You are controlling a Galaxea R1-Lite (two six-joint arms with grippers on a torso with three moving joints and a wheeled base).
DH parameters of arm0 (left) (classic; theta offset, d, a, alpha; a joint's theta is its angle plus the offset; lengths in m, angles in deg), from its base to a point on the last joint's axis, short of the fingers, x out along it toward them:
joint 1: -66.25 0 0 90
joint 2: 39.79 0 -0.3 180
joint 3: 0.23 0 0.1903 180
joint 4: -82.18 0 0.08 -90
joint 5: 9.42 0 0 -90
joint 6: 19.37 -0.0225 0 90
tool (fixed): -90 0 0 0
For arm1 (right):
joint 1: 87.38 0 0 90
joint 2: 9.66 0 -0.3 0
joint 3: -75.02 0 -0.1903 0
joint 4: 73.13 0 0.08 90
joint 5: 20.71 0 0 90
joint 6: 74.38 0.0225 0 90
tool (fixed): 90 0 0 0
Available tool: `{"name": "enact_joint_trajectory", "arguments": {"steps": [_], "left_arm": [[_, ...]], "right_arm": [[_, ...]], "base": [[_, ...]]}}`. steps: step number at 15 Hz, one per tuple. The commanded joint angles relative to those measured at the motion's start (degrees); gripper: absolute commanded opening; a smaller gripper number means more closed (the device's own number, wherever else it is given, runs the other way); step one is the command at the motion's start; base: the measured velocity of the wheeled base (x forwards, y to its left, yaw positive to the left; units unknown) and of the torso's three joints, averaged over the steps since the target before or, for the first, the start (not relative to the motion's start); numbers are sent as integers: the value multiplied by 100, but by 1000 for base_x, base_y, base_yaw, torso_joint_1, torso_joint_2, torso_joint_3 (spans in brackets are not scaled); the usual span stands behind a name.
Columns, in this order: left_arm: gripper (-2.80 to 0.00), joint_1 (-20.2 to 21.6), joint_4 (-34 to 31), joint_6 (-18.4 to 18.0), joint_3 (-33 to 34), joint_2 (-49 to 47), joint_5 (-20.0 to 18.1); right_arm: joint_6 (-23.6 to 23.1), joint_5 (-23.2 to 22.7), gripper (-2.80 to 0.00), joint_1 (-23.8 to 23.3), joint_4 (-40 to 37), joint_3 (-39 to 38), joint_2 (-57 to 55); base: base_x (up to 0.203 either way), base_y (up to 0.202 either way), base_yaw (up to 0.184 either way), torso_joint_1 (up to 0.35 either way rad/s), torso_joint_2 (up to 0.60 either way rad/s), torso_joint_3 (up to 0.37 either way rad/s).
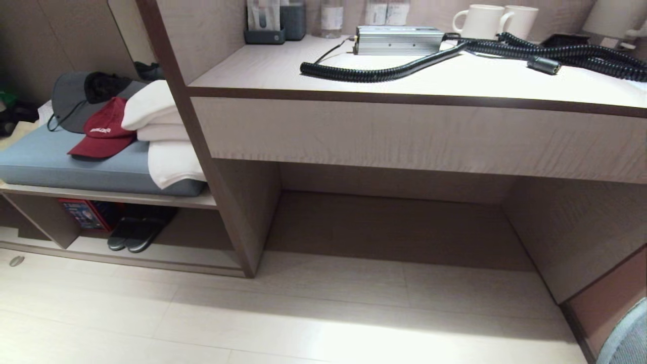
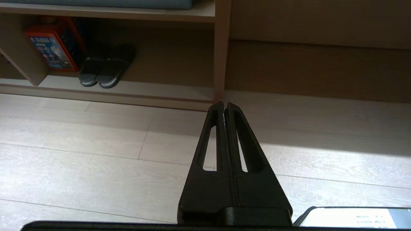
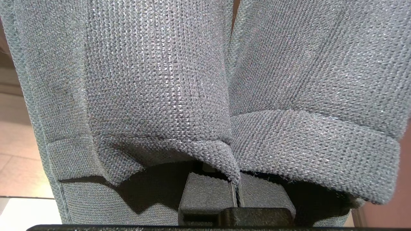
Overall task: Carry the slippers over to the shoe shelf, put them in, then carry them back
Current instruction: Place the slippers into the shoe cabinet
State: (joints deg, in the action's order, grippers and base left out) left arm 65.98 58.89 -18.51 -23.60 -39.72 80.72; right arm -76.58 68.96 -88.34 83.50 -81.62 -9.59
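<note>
I am logging the low beige wood-grain shoe shelf (image 1: 167, 263) as holding one pair of dark slide slippers (image 1: 134, 235), two side by side on its floor, beside one red printed box (image 1: 83, 215); the ledge above is carrying one blue-grey cushion (image 1: 45, 162), one red cap (image 1: 103, 132), one grey hat (image 1: 71, 101) and folded white towels (image 1: 162, 131). I am seeing my left gripper (image 2: 224, 106) hanging pressed together and empty over the pale floor, while my right gripper (image 3: 236, 192) is sitting clamped on grey knitted slippers (image 3: 160, 80), two of them.
</note>
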Motion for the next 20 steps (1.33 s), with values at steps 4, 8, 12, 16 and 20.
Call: {"name": "enact_joint_trajectory", "arguments": {"steps": [4, 8, 12, 16, 20], "left_arm": [[-280, 0, 1, 10, 9, -7, 4], [-280, 0, 1, 10, 9, -7, 4], [-280, 0, 1, -25, 9, -7, -5], [-280, 0, 10, -42, 9, -7, -5], [-280, 0, 1, -33, 9, -7, -5]], "right_arm": [[0, -2, -280, 0, 0, 0, 10], [0, -2, -280, 0, 0, 0, 15], [0, -2, -280, 0, 0, 0, 10], [0, -2, -280, 0, 0, 0, 10], [0, -2, -280, 0, 0, 0, 10]], "base": [[0, 0, 0, 3, 4, 205], [0, 0, 0, 4, 1, 203], [0, 0, 0, 3, 0, 194], [0, 0, 0, 0, 0, 38], [0, 0, 0, 0, 0, 0]]}}
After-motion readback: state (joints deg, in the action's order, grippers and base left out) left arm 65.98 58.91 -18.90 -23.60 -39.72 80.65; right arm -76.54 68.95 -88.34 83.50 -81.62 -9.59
